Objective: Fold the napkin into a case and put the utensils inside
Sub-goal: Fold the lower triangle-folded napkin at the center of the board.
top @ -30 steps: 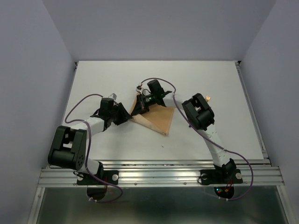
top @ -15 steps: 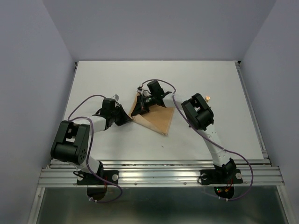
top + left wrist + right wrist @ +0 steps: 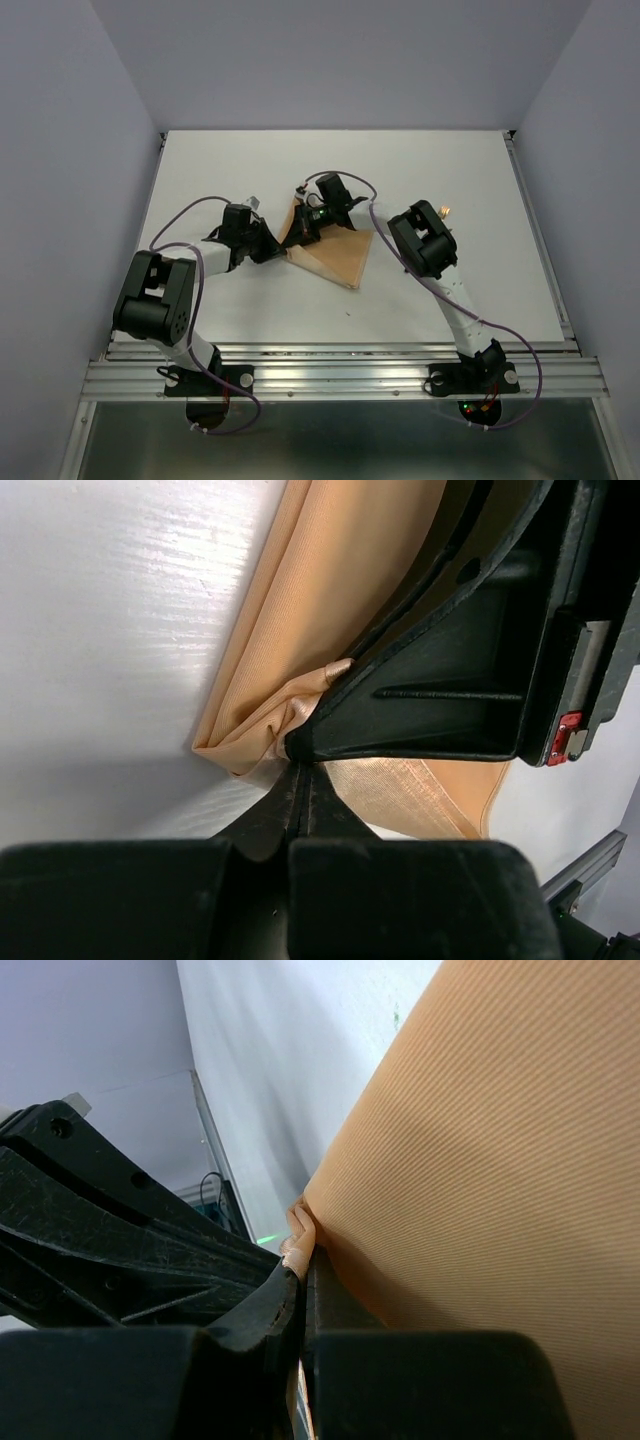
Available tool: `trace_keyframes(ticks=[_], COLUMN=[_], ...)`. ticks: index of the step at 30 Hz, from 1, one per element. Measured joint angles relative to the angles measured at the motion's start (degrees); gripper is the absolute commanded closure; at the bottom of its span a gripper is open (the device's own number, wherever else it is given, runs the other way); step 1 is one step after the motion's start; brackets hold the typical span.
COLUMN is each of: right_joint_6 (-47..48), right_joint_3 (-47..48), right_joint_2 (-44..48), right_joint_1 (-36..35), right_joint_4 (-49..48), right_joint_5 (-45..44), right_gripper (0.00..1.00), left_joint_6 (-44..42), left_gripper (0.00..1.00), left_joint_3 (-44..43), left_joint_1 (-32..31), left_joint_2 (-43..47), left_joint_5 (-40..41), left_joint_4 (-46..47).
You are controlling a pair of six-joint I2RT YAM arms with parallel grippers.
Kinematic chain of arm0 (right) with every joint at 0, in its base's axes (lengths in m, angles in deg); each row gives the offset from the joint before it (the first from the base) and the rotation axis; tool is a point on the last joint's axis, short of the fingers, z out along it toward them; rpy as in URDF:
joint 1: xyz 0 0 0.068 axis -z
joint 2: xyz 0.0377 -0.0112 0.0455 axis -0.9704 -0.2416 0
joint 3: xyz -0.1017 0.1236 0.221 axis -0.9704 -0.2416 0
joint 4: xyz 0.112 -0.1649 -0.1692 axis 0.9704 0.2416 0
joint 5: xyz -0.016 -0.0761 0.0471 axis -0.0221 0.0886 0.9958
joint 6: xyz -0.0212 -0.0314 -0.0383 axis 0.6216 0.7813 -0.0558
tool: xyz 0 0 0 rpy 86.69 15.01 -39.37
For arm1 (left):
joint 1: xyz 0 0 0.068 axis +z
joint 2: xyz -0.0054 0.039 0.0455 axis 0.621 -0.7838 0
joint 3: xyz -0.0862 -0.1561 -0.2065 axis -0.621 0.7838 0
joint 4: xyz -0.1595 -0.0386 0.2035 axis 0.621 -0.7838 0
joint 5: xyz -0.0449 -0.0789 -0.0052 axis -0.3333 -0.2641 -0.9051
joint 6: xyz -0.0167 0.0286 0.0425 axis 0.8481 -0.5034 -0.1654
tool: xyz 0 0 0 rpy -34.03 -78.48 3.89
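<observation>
Napkin (image 3: 335, 255) corner pinched in left hand (image 3: 300, 767), upper edge clamped by right hand (image 3: 301, 1272)

Napkin (image 3: 335, 256): peach-orange cloth with a fine ribbed weave and no pattern. From above it has a roughly square outline and lies flat on the table (image 3: 450, 290).

- The left corner is bunched and creased, pinched between the closed fingertips of the left gripper (image 3: 300, 758).
- In the left wrist view a second layer shows under those fingers.
- An upper edge fold just beside that corner is clamped in the right gripper (image 3: 301, 1272), so the two grips are close together.
- From both sets of fingers the napkin spreads smooth and taut.

Utensils (image 3: 444, 210): only a small gold glint shows, well apart from both grippers' fingers. It is too small to tell the pieces apart.
</observation>
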Motion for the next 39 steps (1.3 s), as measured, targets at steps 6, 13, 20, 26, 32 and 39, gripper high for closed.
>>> trace_keyframes(ticks=[6,13,20,26,32,39], right_joint_6=[0.07,-0.7,2.45,8.59,14.86,22.21], right_joint_3=[-0.15,-2.97,-10.36,-16.57,-24.39,-29.27], right_joint_2=[0.0,1.81,12.63,20.55,25.07,29.75], right_joint_1=[0.37,1.31,1.42,1.46,1.51,1.51], right_joint_4=[-0.28,-3.21,-1.62,2.54,6.93,11.41], right_joint_5=[-1.86,-3.45,-8.31,-15.5,-22.16,-27.61], right_gripper=[0.83,0.43,0.38,0.37,0.34,0.33], left_joint_6=[-0.09,0.17,0.15,0.13,0.09,-0.04], left_gripper=[1.0,1.0,1.0,1.0,1.0,1.0], left_joint_3=[-2.08,-3.43,-3.54,-3.54,-3.54,-3.54], left_joint_1=[-0.02,-0.02,-0.22,-0.24,-0.24,-0.24], left_joint_2=[-3.52,-5.97,-6.47,-6.47,-6.47,-6.47], left_joint_5=[0.35,-1.27,-1.07,-1.03,-1.03,-1.05], left_joint_4=[0.09,1.2,2.51,2.58,2.6,2.6])
